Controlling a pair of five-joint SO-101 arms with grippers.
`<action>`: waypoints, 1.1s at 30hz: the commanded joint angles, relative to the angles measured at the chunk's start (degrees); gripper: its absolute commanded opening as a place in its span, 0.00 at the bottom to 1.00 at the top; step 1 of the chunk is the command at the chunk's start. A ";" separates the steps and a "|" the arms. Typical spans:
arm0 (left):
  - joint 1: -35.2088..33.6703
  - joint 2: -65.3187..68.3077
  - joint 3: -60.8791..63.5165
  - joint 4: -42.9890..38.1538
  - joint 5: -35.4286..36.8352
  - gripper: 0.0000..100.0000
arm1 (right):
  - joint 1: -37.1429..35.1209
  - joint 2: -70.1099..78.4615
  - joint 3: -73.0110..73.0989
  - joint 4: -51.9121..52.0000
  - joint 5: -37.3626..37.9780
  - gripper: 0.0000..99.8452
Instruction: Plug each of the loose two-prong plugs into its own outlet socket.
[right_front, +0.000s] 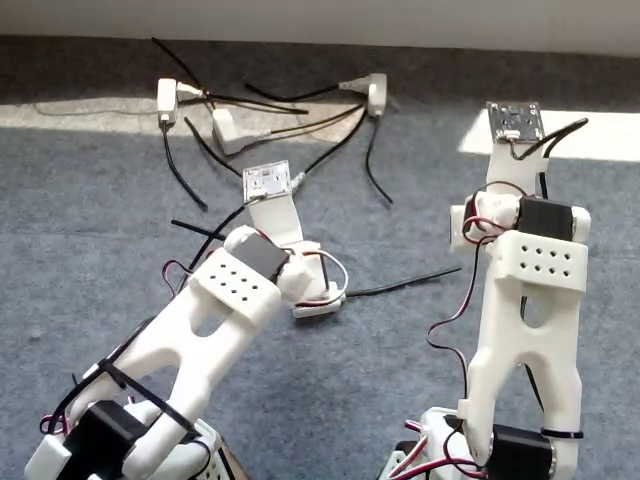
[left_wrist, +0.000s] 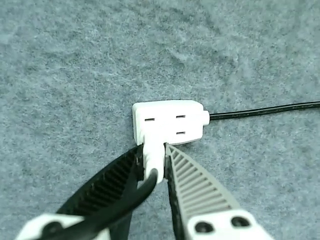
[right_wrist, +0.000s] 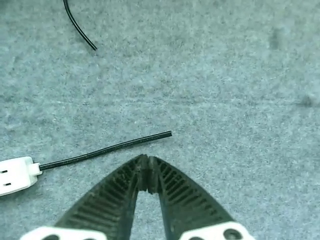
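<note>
So, left gripper (left_wrist: 154, 152) was clamped on the white plug (left_wrist: 152, 162), its nose butted against the slotted top of the outlet socket (left_wrist: 170, 120) lying on the carpet (left_wrist: 75, 60). Couldn't see the prongs, so couldn't tell if it was seated. I'd have pushed straight along the plug's axis, slowly, since the loose socket would likely slide. Right gripper (right_wrist: 145, 175) hung close by, jaws closed on nothing, well placed to brace the socket at its cord (right_wrist: 100, 150) end.
</note>
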 joint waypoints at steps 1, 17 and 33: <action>0.48 -0.13 2.77 -6.15 0.26 0.01 | 0.66 -0.75 -2.07 -0.84 0.53 0.01; -1.36 -0.13 5.93 -8.18 0.00 0.01 | 0.66 -0.57 -2.07 -0.84 0.53 0.01; -5.93 0.31 8.66 -8.35 -5.71 0.01 | 0.57 -0.66 -2.07 -0.84 0.35 0.01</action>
